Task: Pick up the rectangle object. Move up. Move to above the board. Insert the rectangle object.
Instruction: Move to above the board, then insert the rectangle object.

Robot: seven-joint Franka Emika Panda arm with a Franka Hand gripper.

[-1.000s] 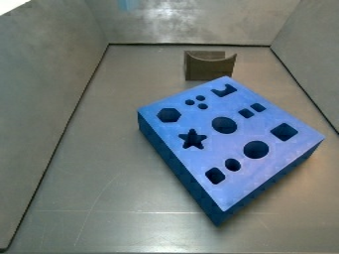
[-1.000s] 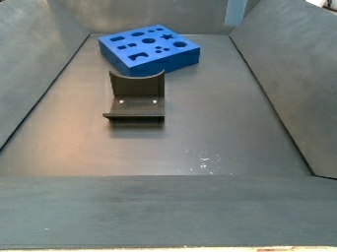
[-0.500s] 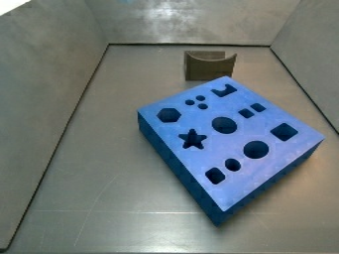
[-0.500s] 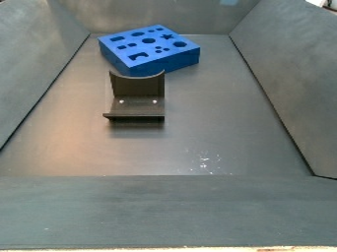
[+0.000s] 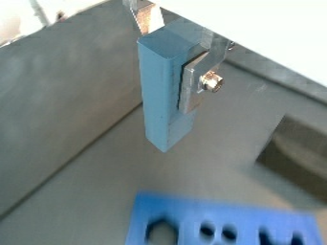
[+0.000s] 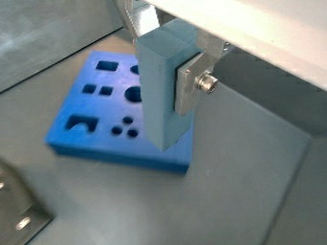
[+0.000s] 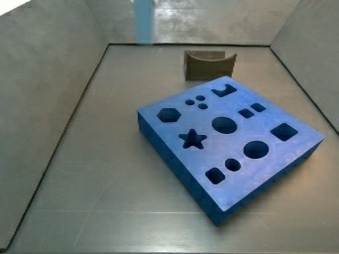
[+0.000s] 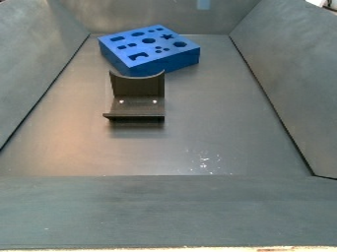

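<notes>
My gripper (image 5: 170, 57) is shut on the rectangle object (image 5: 163, 96), a pale light-blue bar that hangs upright between the silver fingers (image 5: 198, 81); both wrist views show it (image 6: 163, 96). It is held high above the floor. The board (image 7: 232, 134), a bright-blue slab with dark shaped holes, lies below and off to one side of the bar in both wrist views (image 6: 102, 105). In a side view the bar's lower part (image 7: 145, 20) shows at the top edge, far behind the board. The gripper itself is out of frame in both side views.
The dark fixture (image 7: 207, 64) stands on the floor next to the board's far edge and shows in the other side view (image 8: 134, 98). Grey sloping walls (image 7: 54, 119) enclose the bin floor on all sides.
The bar's lower part has come into view at the top edge of a side view. The board and the fixture have not moved.
</notes>
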